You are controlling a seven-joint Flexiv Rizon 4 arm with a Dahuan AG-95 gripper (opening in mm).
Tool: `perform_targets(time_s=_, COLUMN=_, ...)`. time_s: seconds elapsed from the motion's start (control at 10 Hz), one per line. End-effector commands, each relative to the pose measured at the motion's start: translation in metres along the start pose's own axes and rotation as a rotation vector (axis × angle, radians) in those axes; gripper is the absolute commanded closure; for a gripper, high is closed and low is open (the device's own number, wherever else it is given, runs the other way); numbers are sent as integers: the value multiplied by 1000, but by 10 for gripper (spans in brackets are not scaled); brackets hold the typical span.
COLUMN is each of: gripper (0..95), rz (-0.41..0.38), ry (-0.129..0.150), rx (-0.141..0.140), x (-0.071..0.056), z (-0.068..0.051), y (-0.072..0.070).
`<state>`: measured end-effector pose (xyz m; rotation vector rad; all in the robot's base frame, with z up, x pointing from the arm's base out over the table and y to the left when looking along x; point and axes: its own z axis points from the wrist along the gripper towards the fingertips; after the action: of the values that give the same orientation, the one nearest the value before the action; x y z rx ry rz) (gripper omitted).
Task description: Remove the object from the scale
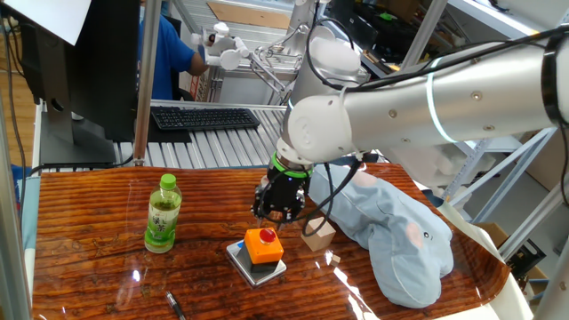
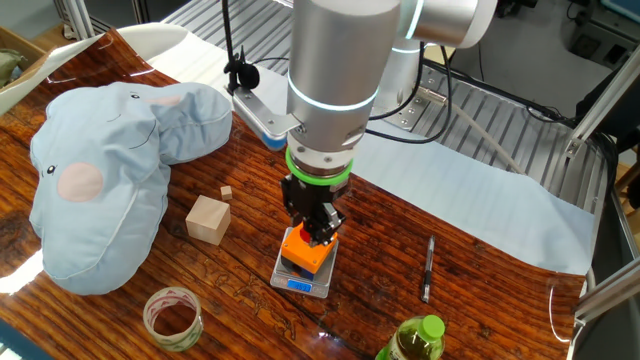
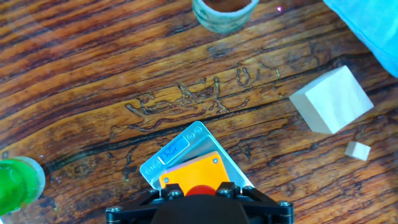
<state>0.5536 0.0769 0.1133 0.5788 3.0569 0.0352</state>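
The object, a small orange box [image 1: 264, 245] with a red button on top, sits on the thin silver scale [image 1: 252, 268] near the table's front. It shows in the other fixed view [image 2: 303, 251] on the scale [image 2: 300, 285], whose blue display faces the front. My gripper [image 1: 278, 212] hangs just above and slightly behind the box, its jaws spread and empty. In the other fixed view the gripper [image 2: 322, 233] is close over the box top. In the hand view the gripper [image 3: 198, 194] straddles the red button, with the box [image 3: 189, 173] and scale [image 3: 175, 149] below.
A tan wooden cube [image 2: 208, 220] and a tiny wood piece [image 2: 227, 192] lie beside the scale. A large blue plush [image 2: 100, 170] lies beyond them. A green bottle [image 1: 163, 213], a tape roll [image 2: 172, 315] and a pen [image 2: 428, 268] are also on the table.
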Motion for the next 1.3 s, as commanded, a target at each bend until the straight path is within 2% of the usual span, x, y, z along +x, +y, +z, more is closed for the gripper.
perform_targets(time_s=0.1, gripper=380, rz=6, ry=2, rx=-6, x=1, z=1, y=-1)
perform_targets(time_s=0.3, gripper=380, rz=0, ry=3, rx=-10, x=3, z=3, y=-1)
perform_targets(time_s=0.5, gripper=380, rz=-6, ry=0, rx=-11, x=3, z=9, y=-2)
perform_targets(time_s=0.6, gripper=570, rz=-7, ry=-1, rx=-11, x=4, z=12, y=-1)
perform_targets(time_s=1.3, gripper=570, rz=2, ry=-6, rx=-12, x=9, z=17, y=2)
